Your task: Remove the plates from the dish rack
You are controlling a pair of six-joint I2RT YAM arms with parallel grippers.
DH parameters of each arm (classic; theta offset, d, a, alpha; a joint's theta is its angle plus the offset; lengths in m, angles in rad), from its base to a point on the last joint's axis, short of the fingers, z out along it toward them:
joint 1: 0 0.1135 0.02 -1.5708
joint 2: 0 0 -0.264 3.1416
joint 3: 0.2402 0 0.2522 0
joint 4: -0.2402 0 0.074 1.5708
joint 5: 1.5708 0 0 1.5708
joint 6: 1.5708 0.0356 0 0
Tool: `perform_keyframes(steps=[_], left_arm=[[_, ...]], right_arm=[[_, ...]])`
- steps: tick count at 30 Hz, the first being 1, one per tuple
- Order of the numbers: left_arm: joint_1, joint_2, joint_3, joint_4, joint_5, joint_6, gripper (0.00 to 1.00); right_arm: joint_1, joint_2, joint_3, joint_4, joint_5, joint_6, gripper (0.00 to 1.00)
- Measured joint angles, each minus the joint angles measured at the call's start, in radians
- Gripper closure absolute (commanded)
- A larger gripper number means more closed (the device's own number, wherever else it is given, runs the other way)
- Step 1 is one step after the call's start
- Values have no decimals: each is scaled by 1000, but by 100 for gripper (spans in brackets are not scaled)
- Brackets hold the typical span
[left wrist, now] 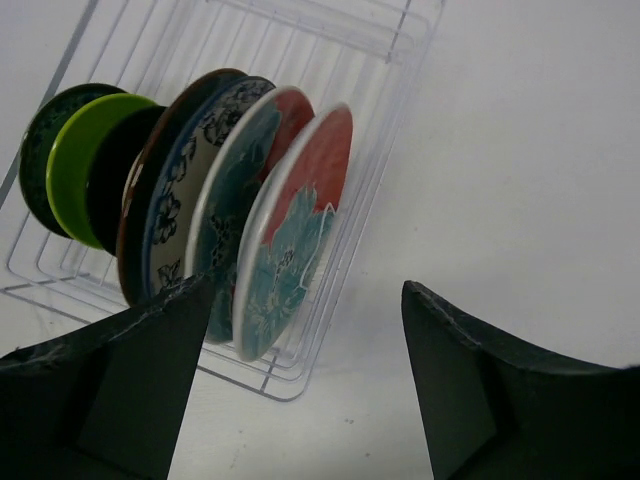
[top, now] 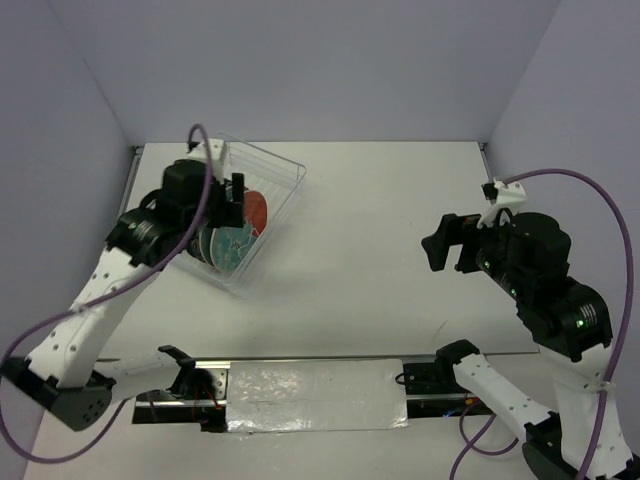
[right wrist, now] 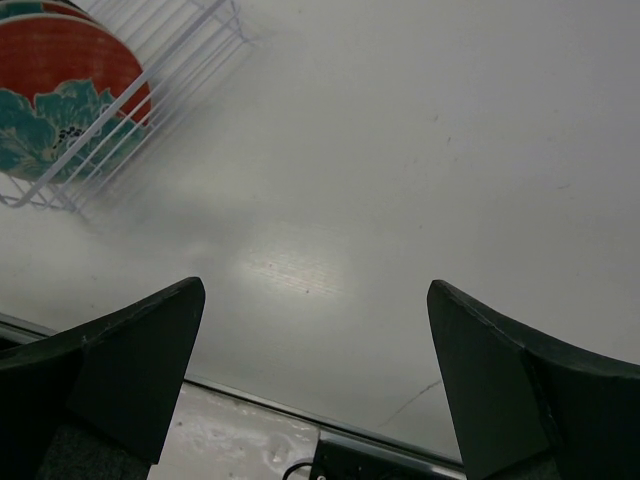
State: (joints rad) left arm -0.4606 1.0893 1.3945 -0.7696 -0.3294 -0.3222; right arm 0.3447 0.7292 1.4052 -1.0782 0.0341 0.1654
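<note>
Left hand (left wrist: 305, 290) hovers, jaws parted, before the plates (left wrist: 290, 225) standing on edge in the dish rack (left wrist: 395, 45); right hand (right wrist: 315, 288), spread wide too, hangs over the desk (right wrist: 460, 150).

One dish rack (top: 278, 178), roughly six plates (left wrist: 295, 220), one left tool (left wrist: 305, 283), one right tool (right wrist: 313, 284), one table (right wrist: 420, 150).

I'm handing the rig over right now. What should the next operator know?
Left gripper open, empty, aimed at the front floral plate.
Right gripper open, empty, over the table, apart from the rack.
Plates all stand upright in the rack.
Done: none unloaded that I can see.
Left: every plate, likely front one first.
</note>
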Motion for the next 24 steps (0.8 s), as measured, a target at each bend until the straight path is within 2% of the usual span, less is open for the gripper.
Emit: perform_keyframes(steps=[3,5,7,10,16,21,24], left_arm=[[-73,121,31,-6,-64,29,17],[-84,166,31,-7,-105,42,19],[-84,180,24,-5,-140,63,20],[-83,182,23,3,-191,89,27],[-80,223,8,43,-209,114,41],[-64,290,-30,51,-210,120,42],[-42,313,-44,62,-210,132,45]], right_arm=[[21,37,-1,0,13,-3,0],[32,41,-5,0,17,-5,0],[45,41,-7,0,24,-7,0],[63,31,-8,0,36,-9,0],[76,8,-26,0,42,-11,0],[77,8,-39,2,39,-16,0],[79,3,-43,13,32,-19,0]])
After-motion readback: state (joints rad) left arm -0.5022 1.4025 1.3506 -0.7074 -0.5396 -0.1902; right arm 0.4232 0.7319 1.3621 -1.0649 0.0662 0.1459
